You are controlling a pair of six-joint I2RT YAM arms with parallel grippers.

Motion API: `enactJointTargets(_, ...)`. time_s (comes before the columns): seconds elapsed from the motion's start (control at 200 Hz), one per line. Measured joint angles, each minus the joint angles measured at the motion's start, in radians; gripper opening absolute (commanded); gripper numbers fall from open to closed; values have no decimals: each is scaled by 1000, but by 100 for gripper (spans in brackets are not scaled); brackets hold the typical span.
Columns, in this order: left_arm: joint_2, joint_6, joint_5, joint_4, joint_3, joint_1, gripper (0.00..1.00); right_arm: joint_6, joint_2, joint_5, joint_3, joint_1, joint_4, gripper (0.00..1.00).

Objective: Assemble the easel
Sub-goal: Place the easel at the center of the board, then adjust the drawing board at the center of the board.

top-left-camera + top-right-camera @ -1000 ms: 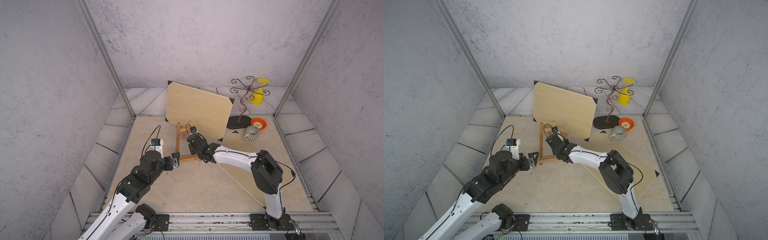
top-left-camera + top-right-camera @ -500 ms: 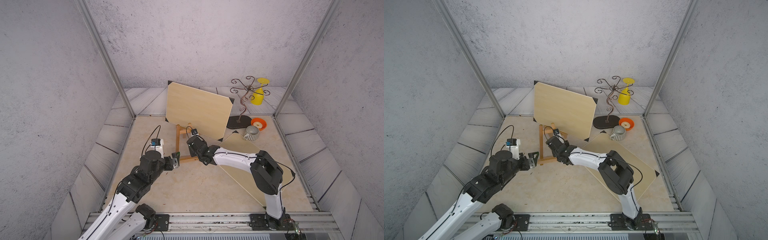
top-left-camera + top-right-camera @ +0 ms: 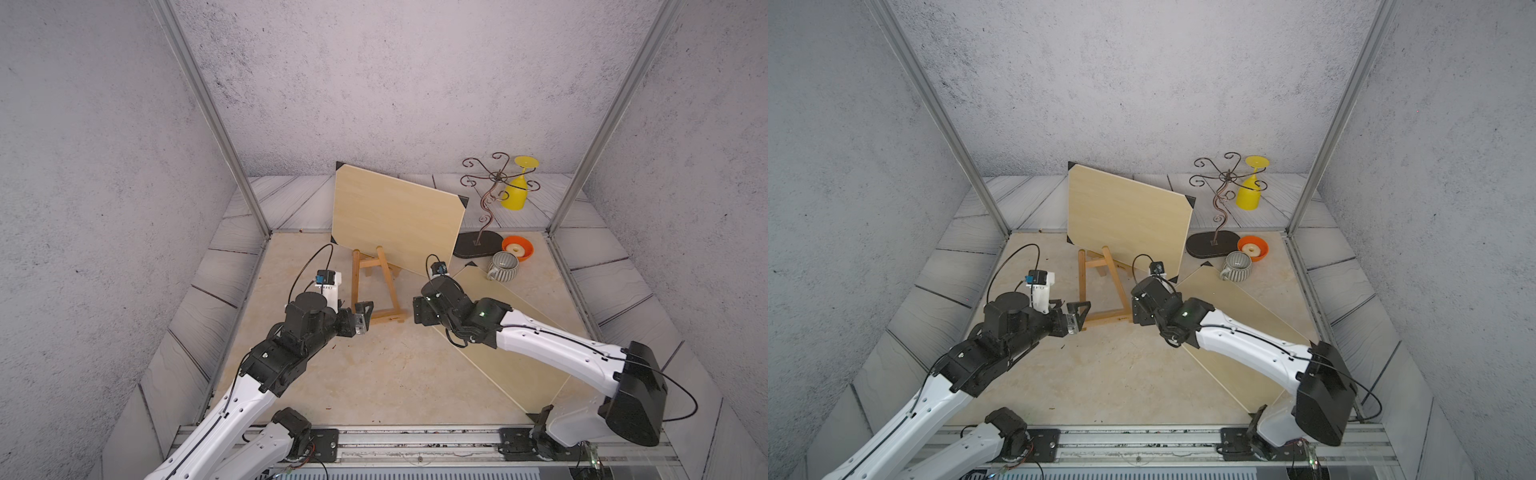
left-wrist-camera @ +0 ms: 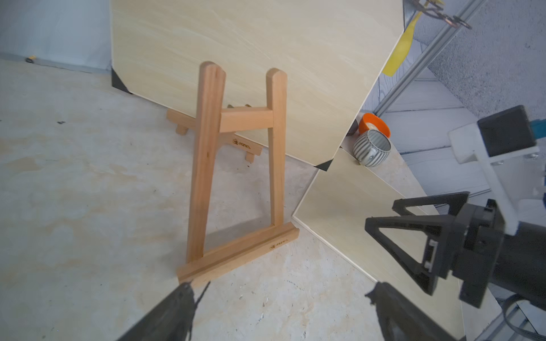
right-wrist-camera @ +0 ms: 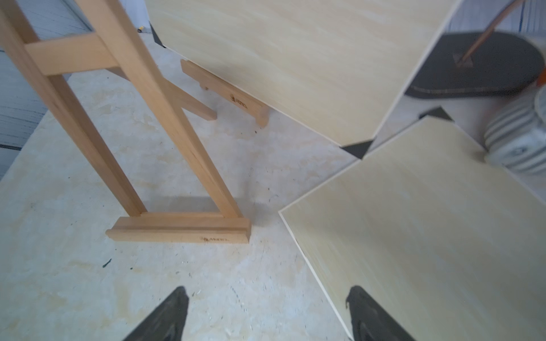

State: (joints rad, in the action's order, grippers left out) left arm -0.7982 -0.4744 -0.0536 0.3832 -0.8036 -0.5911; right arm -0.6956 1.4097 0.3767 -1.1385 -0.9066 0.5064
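The wooden A-frame easel (image 3: pixel 374 286) (image 3: pixel 1100 286) stands upright on the table, its bottom ledge (image 4: pixel 236 254) on the surface and its rear leg (image 5: pixel 192 103) spread behind it. My left gripper (image 3: pixel 363 311) (image 4: pixel 280 288) is open just off the ledge's left end and holds nothing. At the ledge's right end my right gripper (image 3: pixel 417 311) (image 5: pixel 267 290) is open too, clear of the wood and just above the edge of a flat board (image 5: pixel 413 236). The left wrist view also shows the right gripper (image 4: pixel 381 212) with its fingers apart.
A large pale board (image 3: pixel 399 216) leans upright behind the easel on a second wooden ledge (image 4: pixel 212 133). The other board (image 3: pixel 498 332) lies flat under my right arm. At the back right stand a metal curl stand (image 3: pixel 486 199), a yellow goblet (image 3: pixel 517 187), an orange bowl (image 3: pixel 517 248) and a striped mug (image 3: pixel 503 268).
My right gripper has opened and drawn back from the easel's right leg to beside the ledge's end. The easel stays standing. The left arm has moved slightly to the right.
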Motion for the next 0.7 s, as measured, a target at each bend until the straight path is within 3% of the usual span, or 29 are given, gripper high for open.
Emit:
enactJointTargets(0.36, -233, 56, -49, -121, -30, -219, 97, -273, -162, -216, 316, 143, 191, 93)
enactJointTargets(0.701, -356, 85, -87, -227, -39, -242, 97, -420, -163, -393, 536, 148, 76, 100)
